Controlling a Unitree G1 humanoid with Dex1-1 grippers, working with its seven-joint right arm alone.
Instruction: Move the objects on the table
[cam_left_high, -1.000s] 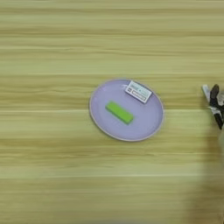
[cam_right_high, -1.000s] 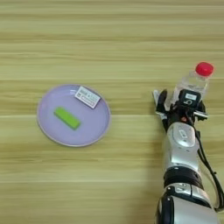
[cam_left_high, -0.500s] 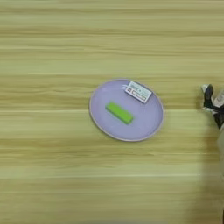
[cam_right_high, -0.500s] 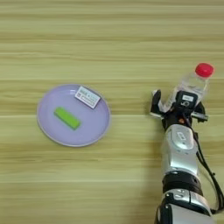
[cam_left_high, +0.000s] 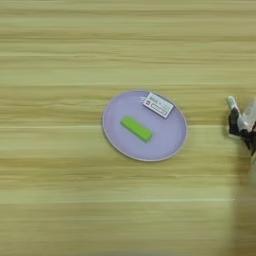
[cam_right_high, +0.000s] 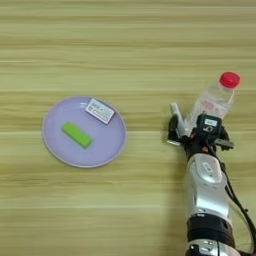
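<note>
Fingers of the gripper (cam_right_high: 192, 131) sit at the base of the bottle (cam_right_high: 216, 98), one black finger (cam_right_high: 173, 131) out on the left side, and they are spread wide, not yet pinching the bottle. The silver arm (cam_right_high: 207, 190) comes up from the bottom edge to reach it. The bottle stands on the table (cam_right_high: 125, 45), off to the right, and looks tipped, with its red cap (cam_right_high: 229, 79) up and away from the gripper. It looks clear and mostly empty, so I think it is light and easy to knock over. Its smooth round sides could be slippery, and thin plastic may squash if squeezed hard. A good place to hold it is the lower body, across the middle of the round part, with a soft grip. Well apart to the left is a purple plate (cam_right_high: 58, 150). A green block (cam_right_high: 77, 135) lies flat in its middle. It looks small, hard and light, best pinched across its narrow sides. A white box (cam_right_high: 100, 110) rests at the plate's top right rim. It is thin and flat, so it may be hard to lift; its edges are the place to grab.
</note>
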